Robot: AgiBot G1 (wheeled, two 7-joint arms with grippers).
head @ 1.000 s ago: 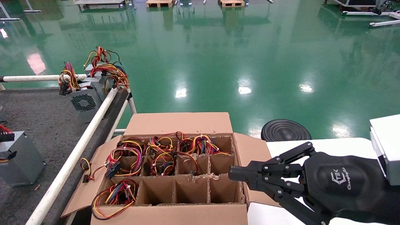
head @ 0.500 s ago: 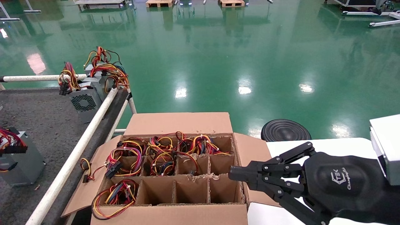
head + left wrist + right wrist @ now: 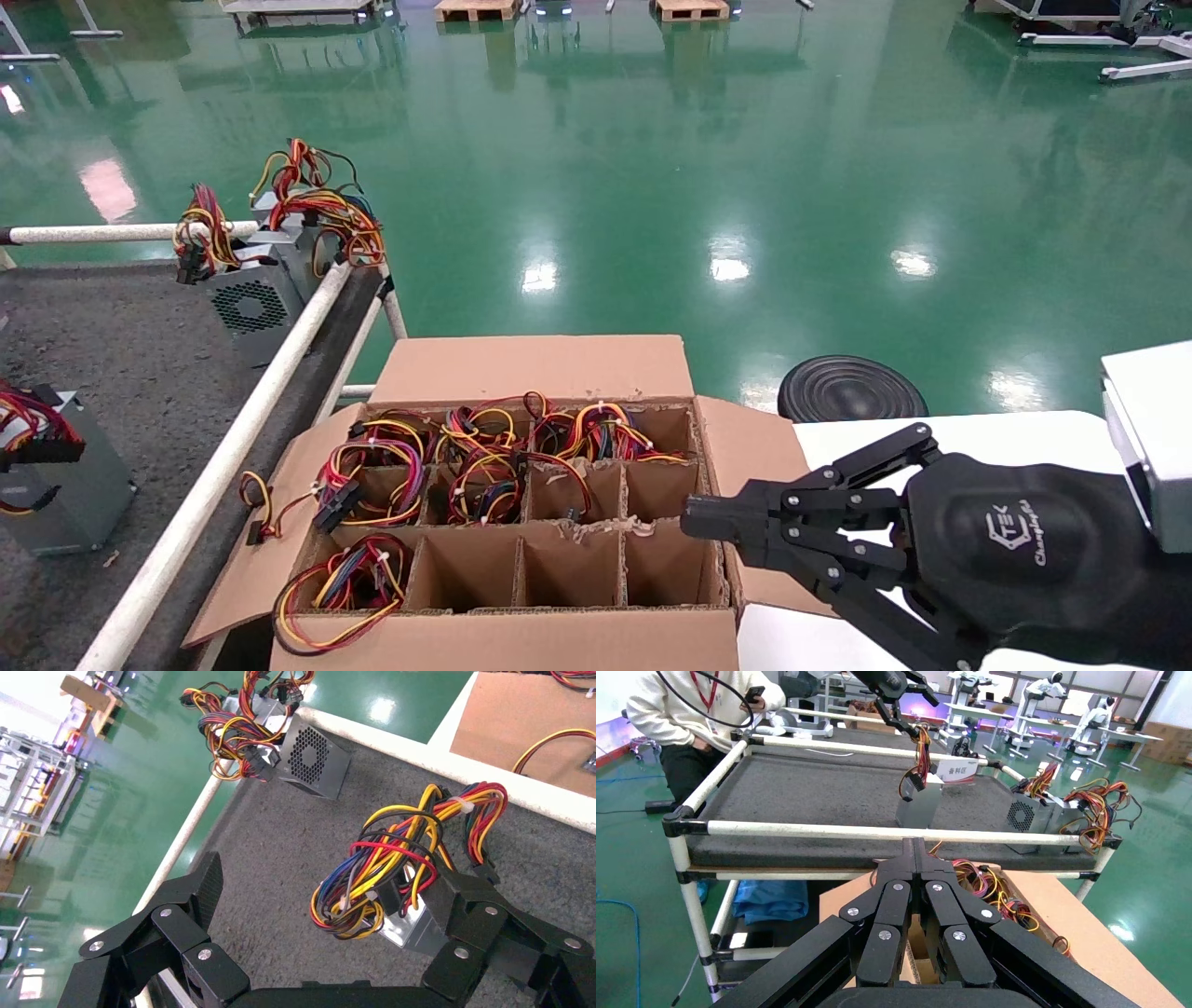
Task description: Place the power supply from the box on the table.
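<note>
Silver-grey case: the power supply is out of the box and standing on the table, well in from the white rail on the box side and towards the near end.
Long axis: upright, as the right wrist view shows it, with the wire bundle piled on top.
Left gripper: the left gripper hangs just above the case, looking down at a slant. Its jaws are spread wide and the wires rise between them. One finger lies against the bundle and the case corner, while the other stands well apart.
Direction: the case lies directly below this gripper, so I judge a straight lift clears it.
Snag risk: those loops by the finger could catch on the way up. That is a guess.
Right gripper: the right gripper is parked over the near right corner of the box, fingers pressed together and holding nothing.
Nearer arm: the left, by a long way. The right is well apart, across the rail.
Surface: rough dark grey mat, flat, and the case looks steady on it.
Room: bare mat around the case, with two other units far off at the far corner by the rail.
Box: the near cells look empty, apart from the near left one. Wires fill most of those behind.
Progress: placement looks done.
</note>
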